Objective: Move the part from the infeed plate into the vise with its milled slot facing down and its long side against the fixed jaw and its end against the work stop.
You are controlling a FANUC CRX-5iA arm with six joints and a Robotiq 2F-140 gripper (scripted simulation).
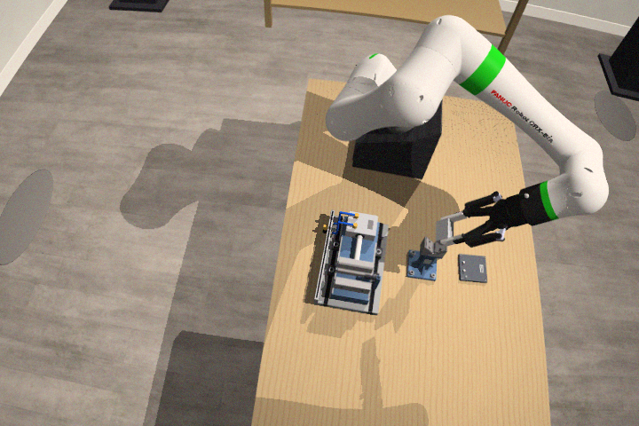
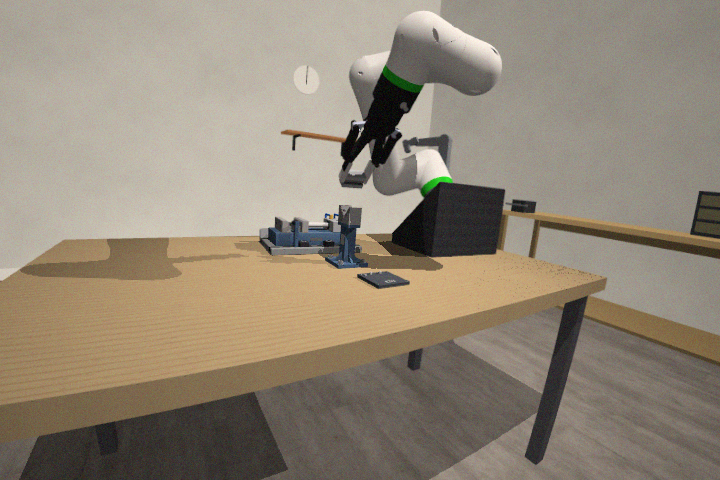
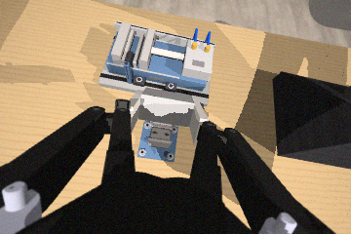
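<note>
My gripper (image 1: 448, 232) is shut on the part (image 1: 444, 229), a grey block, and holds it in the air above the V-block (image 1: 427, 249). In the wrist view the part (image 3: 166, 109) spans between my fingertips, with its slot side facing the camera and the V-block (image 3: 160, 136) on its blue base below it. From the side view the part (image 2: 354, 177) hangs well above the V-block (image 2: 348, 216). The blue and grey vise (image 1: 352, 261) stands left of the V-block, its jaws open; it also shows in the wrist view (image 3: 156, 58). The dark infeed plate (image 1: 472, 267) lies bare to the right.
The arm's black pedestal (image 1: 397, 146) stands at the back of the table. The vise's air cylinder with blue fittings (image 3: 201, 46) is at one end of the vise.
</note>
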